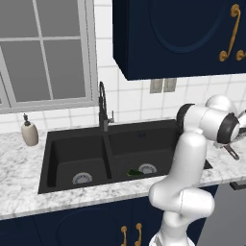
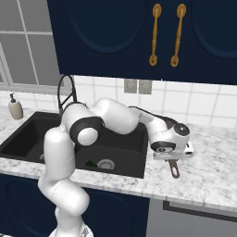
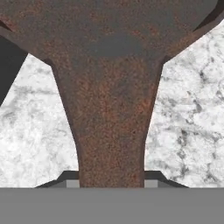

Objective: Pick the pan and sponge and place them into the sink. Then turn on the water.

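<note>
Rusty pan [image 3: 111,57] handle points toward the counter's front edge

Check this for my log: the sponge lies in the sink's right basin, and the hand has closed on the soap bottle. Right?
Not the soap bottle: the hand has closed on the pan handle, as the hand view shows. The sponge does lie in the sink's right basin.

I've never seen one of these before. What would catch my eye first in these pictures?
Probably the big white arm bent over the marble counter right of the black sink, its jaws closed around the handle of a rusty-brown pan. A small green sponge lies in the right basin beside the drain, and the tall dark faucet behind the divider runs no water.
</note>
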Robot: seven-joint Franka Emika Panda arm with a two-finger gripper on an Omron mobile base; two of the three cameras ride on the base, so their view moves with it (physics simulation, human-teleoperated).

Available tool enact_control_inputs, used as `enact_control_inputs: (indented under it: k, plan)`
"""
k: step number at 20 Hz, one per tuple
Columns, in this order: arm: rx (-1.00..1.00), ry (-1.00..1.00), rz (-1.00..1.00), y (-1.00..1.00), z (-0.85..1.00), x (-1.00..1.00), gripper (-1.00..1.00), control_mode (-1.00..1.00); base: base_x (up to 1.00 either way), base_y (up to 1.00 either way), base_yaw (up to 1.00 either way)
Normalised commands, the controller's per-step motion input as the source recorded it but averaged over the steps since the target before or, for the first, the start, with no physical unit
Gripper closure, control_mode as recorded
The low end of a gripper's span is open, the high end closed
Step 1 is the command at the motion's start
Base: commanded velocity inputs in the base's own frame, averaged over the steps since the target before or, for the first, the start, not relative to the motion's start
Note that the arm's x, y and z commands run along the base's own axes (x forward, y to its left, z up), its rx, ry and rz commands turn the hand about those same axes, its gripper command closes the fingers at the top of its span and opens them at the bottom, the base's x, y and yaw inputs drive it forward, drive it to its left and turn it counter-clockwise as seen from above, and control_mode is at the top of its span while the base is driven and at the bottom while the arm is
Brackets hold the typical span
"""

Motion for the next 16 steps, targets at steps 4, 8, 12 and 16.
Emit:
enact_control_inputs:
  k: [4, 8, 12, 16]
  plan:
    - [-0.16, -0.01, 0.10, 0.80, 0.43, -0.24, 1.00, -1.00, 0.00, 0.00, 0.00]
    - [-0.17, 0.00, 0.14, 0.79, 0.46, -0.04, 1.00, -1.00, 0.00, 0.00, 0.00]
    - [-0.12, 0.00, 0.17, 0.72, 0.33, 0.00, 1.00, -1.00, 0.00, 0.00, 0.00]
    - [-0.09, 0.05, 0.24, 0.77, 0.04, 0.06, 1.00, -1.00, 0.00, 0.00, 0.00]
